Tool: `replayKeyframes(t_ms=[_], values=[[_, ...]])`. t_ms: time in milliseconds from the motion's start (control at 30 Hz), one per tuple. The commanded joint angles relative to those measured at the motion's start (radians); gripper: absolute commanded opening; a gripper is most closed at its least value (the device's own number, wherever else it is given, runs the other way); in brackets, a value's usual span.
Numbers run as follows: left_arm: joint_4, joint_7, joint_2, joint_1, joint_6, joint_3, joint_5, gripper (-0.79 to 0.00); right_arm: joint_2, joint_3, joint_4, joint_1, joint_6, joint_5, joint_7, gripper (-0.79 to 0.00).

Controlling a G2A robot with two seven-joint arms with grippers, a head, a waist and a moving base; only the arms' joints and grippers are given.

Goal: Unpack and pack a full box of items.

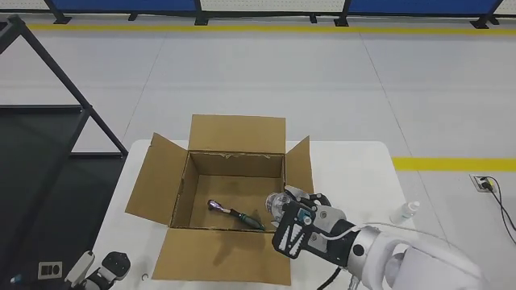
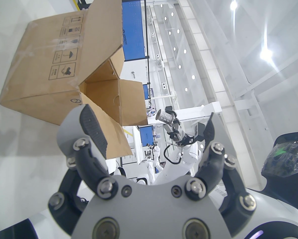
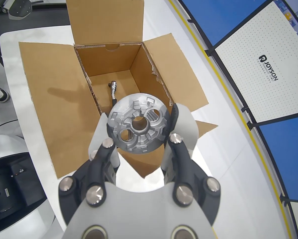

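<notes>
R jaws clamped on metal disc [image 3: 138,126], L jaws spread wide, aimed upward

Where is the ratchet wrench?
In the top view, the ratchet wrench lies on the cardboard box's floor, near its front wall, left of the metal disc in the right gripper.

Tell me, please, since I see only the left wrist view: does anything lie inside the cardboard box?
Observer: Yes, a ratchet wrench lies on the floor of the box.
Operator: What is the other arm carrying?
Observer: The right gripper is shut on a round metal disc above the box.
Operator: Anything beside the box?
Observer: A small white bottle stands near the edge of the table, on the right arm's side.
</notes>
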Motion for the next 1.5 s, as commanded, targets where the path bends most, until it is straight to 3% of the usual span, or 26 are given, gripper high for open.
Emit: replayKeyframes(t_ms=[0,533,700,1067,1367,1467], values=[[0.0,0.0,0.0,0.0,0.0,0.0,0.0,0.0,0.0,0.004,-0.001,-0.005,-0.002,0.0,-0.003,-0.785],[0.0,0.0,0.0,0.0,0.0,0.0,0.0,0.0,0.0,-0.011,-0.004,-0.006,-0.017,-0.003,-0.033,-0.785],[-0.007,0.018,-0.001,-0.007,0.007,-0.003,-0.003,0.0,-0.019,-0.135,0.094,0.121,-0.064,0.001,-0.059,-0.785],[-0.003,0.04,-0.011,0.018,-0.017,-0.065,-0.053,0.0,-0.151,-0.476,0.499,0.533,0.244,0.039,0.051,-0.785],[0.0,0.036,-0.013,0.024,-0.023,-0.069,-0.061,0.0,-0.286,-0.661,0.867,0.71,0.411,0.109,0.056,-0.785],[0.0,0.036,-0.013,0.024,-0.023,-0.069,-0.061,0.0,-0.296,-0.672,0.891,0.721,0.422,0.107,0.06,-0.785]])
